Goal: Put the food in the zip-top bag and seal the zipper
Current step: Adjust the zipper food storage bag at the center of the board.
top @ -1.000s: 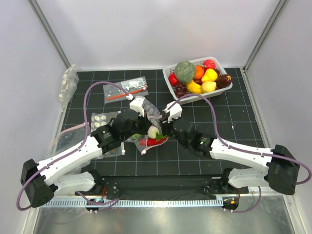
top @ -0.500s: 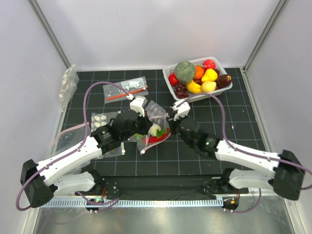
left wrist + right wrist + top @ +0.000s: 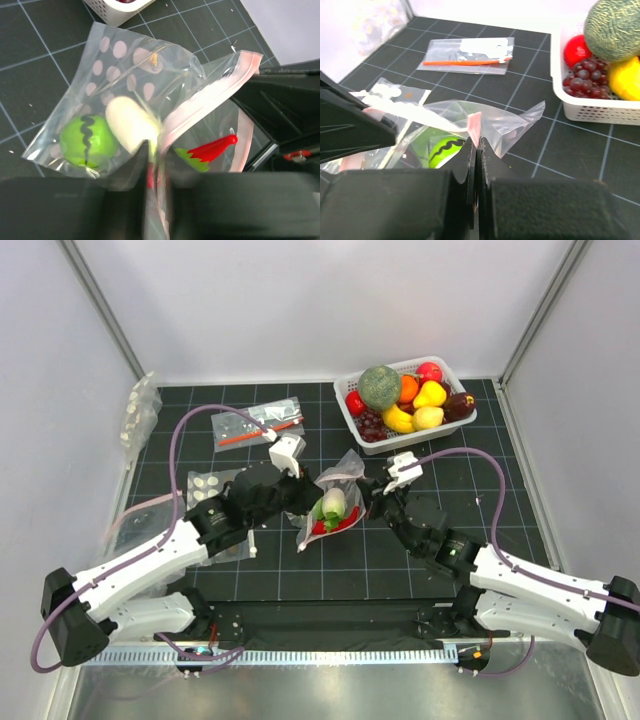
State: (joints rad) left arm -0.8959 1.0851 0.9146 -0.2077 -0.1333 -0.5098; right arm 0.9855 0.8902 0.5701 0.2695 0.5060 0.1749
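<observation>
So, the zip-top bag [image 3: 337, 502] hangs between the two grippers. It's a short way off the white basket [image 3: 440, 432], on the side facing the arms and closer to the basket's corner that points at the left arm. Inside I can make out a green round fruit [image 3: 87, 142], a whitish piece [image 3: 129, 126] right against it, and a red chili [image 3: 212, 149] a bit apart from those two. No lemon in there that I can see.

The zipper [image 3: 210, 97] isn't closed. From the left wrist view the pink strip splits into two runs with a gap between them, so the mouth is gaping. The left gripper [image 3: 156, 192] has the strip running down into a narrow slit between its fingers. It looks slightly open around it, though that part is blurry. The right gripper [image 3: 476, 150] is clenched tight with a bit of pink edge poking up out of its fingertips, so it has the end of the zipper nearer the basket.

My read is that loading is done or close to it, and this is the sealing step. The next move needs both pink runs lined up and pressed together along the whole width, probably with one gripper anchoring while the other pinches along. The film looks floppy and slick, so it could slip.

Farther from the basket than the bag, flat on the black grid mat [image 3: 530, 510], lie a clear bag with an orange-red stick [image 3: 258, 426] and another dotted bag [image 3: 213, 483].
</observation>
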